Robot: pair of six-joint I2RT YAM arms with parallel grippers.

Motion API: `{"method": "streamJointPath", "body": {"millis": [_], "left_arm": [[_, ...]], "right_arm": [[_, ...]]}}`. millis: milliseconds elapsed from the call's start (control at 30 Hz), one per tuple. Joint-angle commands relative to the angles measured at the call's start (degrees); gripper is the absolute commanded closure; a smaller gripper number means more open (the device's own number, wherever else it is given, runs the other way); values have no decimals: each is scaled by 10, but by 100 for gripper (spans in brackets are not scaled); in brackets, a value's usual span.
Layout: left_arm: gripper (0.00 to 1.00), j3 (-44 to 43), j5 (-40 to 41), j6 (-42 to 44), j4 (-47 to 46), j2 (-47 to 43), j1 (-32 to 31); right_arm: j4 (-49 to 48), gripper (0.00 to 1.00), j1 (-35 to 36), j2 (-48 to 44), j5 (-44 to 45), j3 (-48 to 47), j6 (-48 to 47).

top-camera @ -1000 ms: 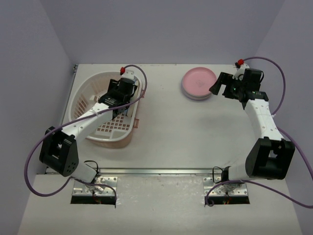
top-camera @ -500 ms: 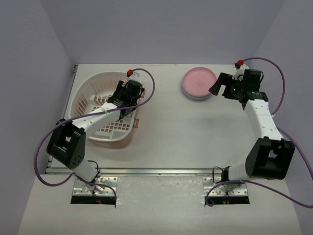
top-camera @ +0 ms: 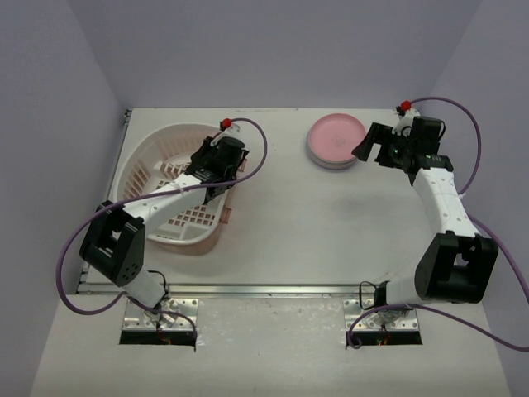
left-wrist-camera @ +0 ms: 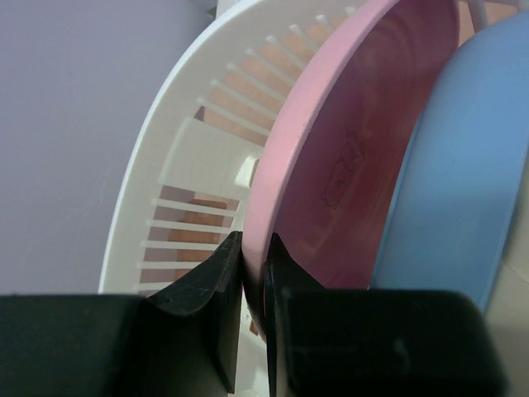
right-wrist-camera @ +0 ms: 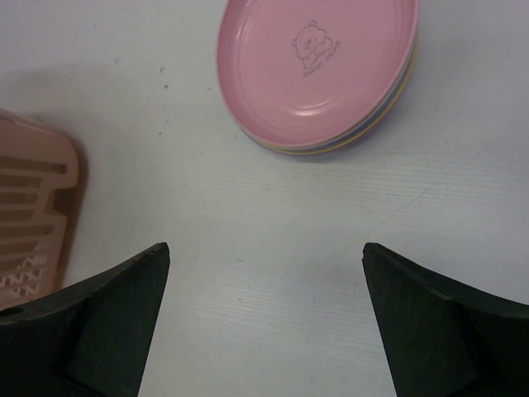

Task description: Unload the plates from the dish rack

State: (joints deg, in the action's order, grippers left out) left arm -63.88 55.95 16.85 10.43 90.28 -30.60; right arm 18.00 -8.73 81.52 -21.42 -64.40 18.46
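Note:
The dish rack (top-camera: 153,161) stands at the left of the table. My left gripper (top-camera: 216,163) is over its right side. In the left wrist view my left gripper (left-wrist-camera: 254,256) is shut on the rim of an upright pink plate (left-wrist-camera: 347,157). A blue plate (left-wrist-camera: 471,165) stands right behind it, and the rack's white ribbed wall (left-wrist-camera: 190,149) is to the left. A stack of plates with a pink one on top (top-camera: 336,141) lies flat at the far middle. My right gripper (top-camera: 368,149) is open and empty just right of the stack, which also shows in the right wrist view (right-wrist-camera: 318,70).
The pink corner of the rack (right-wrist-camera: 33,207) shows at the left edge of the right wrist view. Purple cables loop from both wrists. Walls close the table on the left, far and right sides.
My left gripper has hardly moved from its place over the rack's right side. The right arm has not moved.

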Motion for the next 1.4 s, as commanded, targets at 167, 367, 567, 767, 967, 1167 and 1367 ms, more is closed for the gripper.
{"method": "streamJointPath", "body": {"millis": [167,367,567,767,967,1167,1367], "left_arm": [[100,6,124,208,-243,-39,-35],[100,9,135,282,-354,-32,-30],[100,-83,107,249,-297,-53,-6],[100,-187,11,120,-117,-130,-3],[100,-258,-307,-35,128,-188,19],[100,-284,-571,-94,270,-174,19],[100,-264,-702,-112,290,-169,19]], "right_arm": [[-26,1,3,-6,-15,-12,8],[-25,1,3,-9,-15,-13,4],[-25,1,3,-21,-42,-16,-1],[-49,1,7,-48,-128,-7,0],[-71,1,49,-80,-184,-19,-7],[-73,1,159,-91,-168,-74,-18],[-52,1,237,-64,-134,-126,-49]]}}
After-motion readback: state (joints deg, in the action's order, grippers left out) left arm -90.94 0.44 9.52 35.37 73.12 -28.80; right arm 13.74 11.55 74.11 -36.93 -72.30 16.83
